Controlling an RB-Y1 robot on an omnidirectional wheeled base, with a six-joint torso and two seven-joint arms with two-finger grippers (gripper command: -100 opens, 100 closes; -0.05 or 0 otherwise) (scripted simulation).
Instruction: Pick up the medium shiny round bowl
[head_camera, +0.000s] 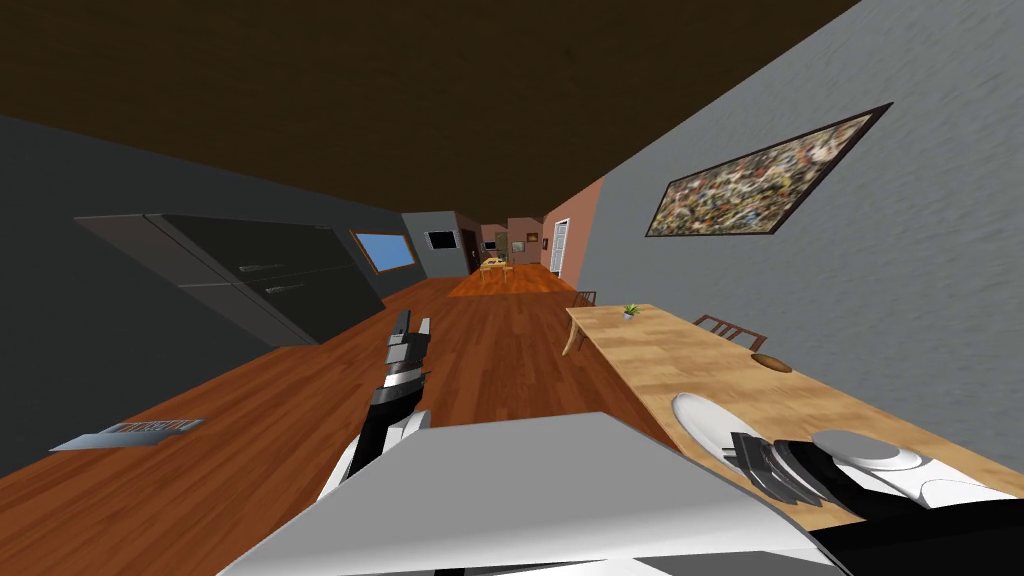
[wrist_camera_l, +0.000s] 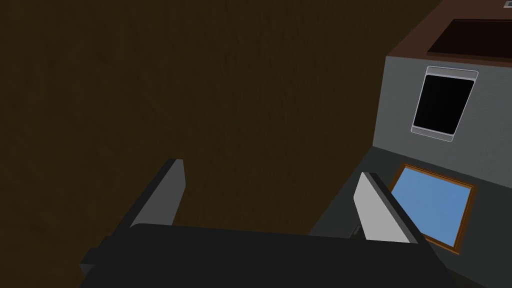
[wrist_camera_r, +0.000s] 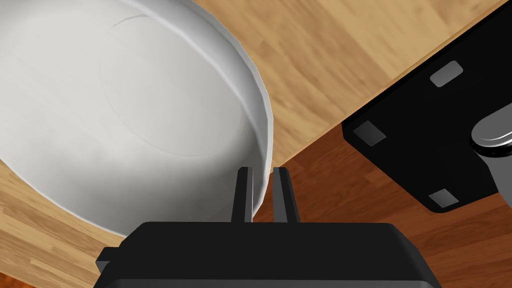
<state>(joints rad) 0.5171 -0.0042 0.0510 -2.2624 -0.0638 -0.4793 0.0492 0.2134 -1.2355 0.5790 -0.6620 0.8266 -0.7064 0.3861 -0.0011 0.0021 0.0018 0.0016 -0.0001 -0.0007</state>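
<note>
A white round bowl (wrist_camera_r: 125, 125) lies at the near edge of the wooden table (wrist_camera_r: 320, 60). My right gripper (wrist_camera_r: 262, 171) is shut on its rim, one finger inside the wall and one outside. From the head the bowl (head_camera: 700, 418) shows at the table's near corner, with the right gripper (head_camera: 742, 452) at its near side. I cannot tell if the bowl touches the table. My left gripper (head_camera: 410, 330) is held out over the floor, away from the table. Its fingers (wrist_camera_l: 372, 210) stand open with nothing between them.
The long wooden table (head_camera: 690, 365) runs along the grey wall on the right, with a small potted plant (head_camera: 631, 311), a flat brown dish (head_camera: 771, 363) and chairs (head_camera: 730, 329). Black cabinets (head_camera: 265, 280) line the left wall. A floor vent (head_camera: 130, 433) lies at the left.
</note>
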